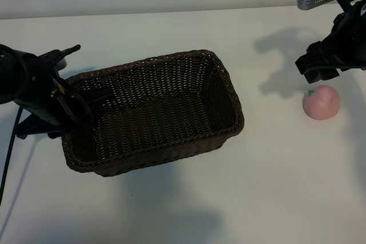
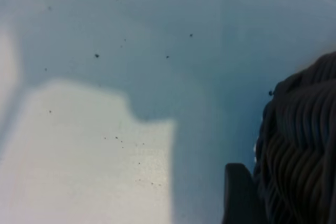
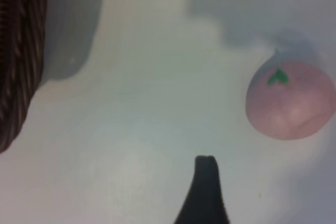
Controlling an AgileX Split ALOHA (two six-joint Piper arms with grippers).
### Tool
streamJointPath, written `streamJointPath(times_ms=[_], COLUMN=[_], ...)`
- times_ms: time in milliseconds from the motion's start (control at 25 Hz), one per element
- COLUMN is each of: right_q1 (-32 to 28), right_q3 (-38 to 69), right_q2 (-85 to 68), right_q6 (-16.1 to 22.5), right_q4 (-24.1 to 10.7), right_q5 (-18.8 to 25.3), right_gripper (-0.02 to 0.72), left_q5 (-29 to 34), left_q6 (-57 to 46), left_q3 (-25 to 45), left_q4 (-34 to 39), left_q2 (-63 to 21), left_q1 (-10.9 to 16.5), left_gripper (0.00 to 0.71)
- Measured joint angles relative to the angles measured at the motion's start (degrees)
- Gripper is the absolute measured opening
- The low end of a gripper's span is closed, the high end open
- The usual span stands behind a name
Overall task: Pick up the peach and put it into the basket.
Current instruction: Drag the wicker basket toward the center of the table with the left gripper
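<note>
White tabletop [image 1: 189,210], plain pale wall behind. Basket [image 1: 154,112] sits centre-left, nothing inside it. Peach [image 1: 321,102] rests on the table well apart from the basket, at its 3 o'clock, green leaf up. Right gripper [image 1: 318,68] hovers just above the peach at its 12 o'clock, angled steeply down, jaws spread wide, gripping nothing; one fingertip [image 3: 206,182] shows in its wrist view, clear of the fruit. Left gripper [image 1: 68,107] is at the basket's 9 o'clock end, partly closed over the wicker rim.
</note>
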Motion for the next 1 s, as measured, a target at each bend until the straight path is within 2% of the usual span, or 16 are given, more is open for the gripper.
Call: streamJointPath(times_ms=[320, 360, 400, 760, 1000], right_q1=[0.0, 0.0, 0.0, 0.0, 0.0], right_q3=[0.0, 0.0, 0.0, 0.0, 0.0], right_q2=[0.0, 0.0, 0.0, 0.0, 0.0], right_q6=[0.0, 0.0, 0.0, 0.0, 0.0], right_q4=[0.0, 0.0, 0.0, 0.0, 0.1], right_q5=[0.0, 0.0, 0.0, 0.0, 0.0], right_gripper=[0.589, 0.589, 0.589, 0.589, 0.589], left_q5=[-0.1, -0.1, -0.1, 0.3, -1.4], left_q6=[3.4, 4.4, 5.9, 27.3, 34.0], left_q3=[0.1, 0.1, 0.1, 0.5, 0.5], left_q4=[-5.2, -6.1, -7.7, -26.6, -34.6], left_q2=[-3.1, -3.4, -3.7, -5.9, -5.9], left_q1=[0.5, 1.0, 1.5, 6.6, 6.8], left_gripper=[0.417, 0.379, 0.337, 0.336, 0.336])
